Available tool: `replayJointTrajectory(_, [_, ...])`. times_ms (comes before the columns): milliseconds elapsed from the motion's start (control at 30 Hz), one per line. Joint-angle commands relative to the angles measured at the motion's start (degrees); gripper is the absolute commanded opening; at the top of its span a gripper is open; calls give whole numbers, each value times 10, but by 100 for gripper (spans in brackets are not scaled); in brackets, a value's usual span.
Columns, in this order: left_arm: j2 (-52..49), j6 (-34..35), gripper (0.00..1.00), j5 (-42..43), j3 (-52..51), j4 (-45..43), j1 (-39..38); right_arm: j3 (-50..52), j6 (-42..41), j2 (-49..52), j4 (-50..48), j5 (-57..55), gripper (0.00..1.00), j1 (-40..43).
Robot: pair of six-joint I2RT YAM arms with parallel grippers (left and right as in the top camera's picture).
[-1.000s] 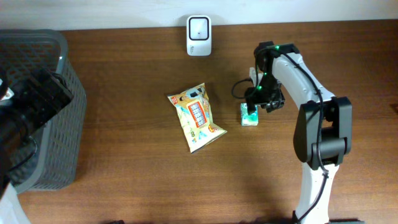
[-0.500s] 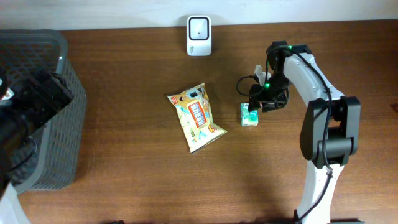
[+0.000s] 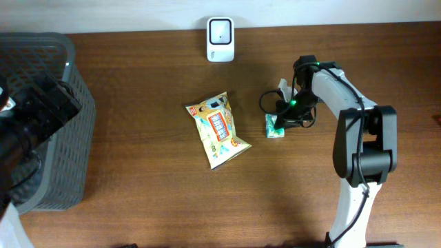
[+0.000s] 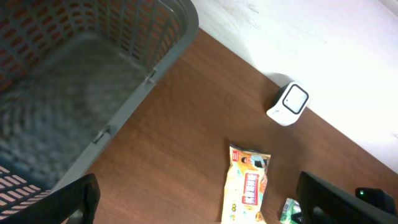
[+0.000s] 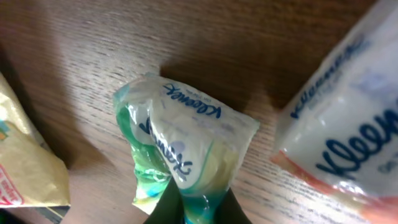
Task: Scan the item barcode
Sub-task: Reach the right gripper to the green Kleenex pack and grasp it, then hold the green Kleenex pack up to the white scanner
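Tabletop (image 3: 138, 207), checkout trial: the right pincer (image 3: 281, 122) is clenched on one end of a green tissue pack (image 5: 186, 137) that lies on the wood near a snack bag (image 3: 217, 129), well apart from the white scanner (image 3: 220, 30) at the far edge. The grip appears to take only the soft, crumpled wrapper at the pack's end, so on a lift the pack could slip free. It could also swing and twist, leaving its barcode, which cannot be seen here, turned away from the scanner. A second tissue pack (image 5: 348, 118) lies just beside it and might be nudged or dragged along as the arm rises. The left pincer (image 4: 202, 205) hangs wide open by the grey basket (image 3: 41, 103), holding nothing.
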State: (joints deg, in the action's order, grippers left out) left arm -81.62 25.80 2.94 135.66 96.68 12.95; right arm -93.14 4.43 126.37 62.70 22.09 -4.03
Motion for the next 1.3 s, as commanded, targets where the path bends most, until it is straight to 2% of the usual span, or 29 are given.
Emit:
replayJointTrajectory(0, [3, 5, 99, -2, 3, 0, 2, -1, -2, 7, -5, 34, 4, -1])
replayJointTrajectory(300, [3, 5, 99, -2, 3, 0, 2, -167, -2, 7, 20, 56, 4, -1])
replayJointTrajectory(400, [3, 4, 99, -2, 3, 0, 2, -217, -5, 7, -38, 26, 4, -11])
replayJointTrajectory(633, [3, 5, 99, -2, 3, 0, 2, -225, -22, 7, -272, -227, 4, -85])
replayJointTrajectory(733, [3, 5, 99, -2, 3, 0, 2, -225, 61, 10, -390, -319, 4, -127])
replayJointTrajectory(867, [3, 5, 99, -2, 3, 0, 2, -225, 223, 32, -518, -352, 4, -163])
replayJointTrajectory(1000, [3, 5, 99, -2, 3, 0, 2, -225, 298, 74, -629, -369, 4, -175])
replayJointTrajectory(1100, [3, 5, 99, -2, 3, 0, 2, -225, 360, 110, -688, -369, 4, -178])
replayJointTrajectory(1200, [3, 5, 99, -2, 3, 0, 2, -225, 424, 137, -701, -367, 4, -178])
replayJointTrajectory(1267, [3, 5, 99, -2, 3, 0, 2, -225, 432, 143, -700, -367, 4, -179])
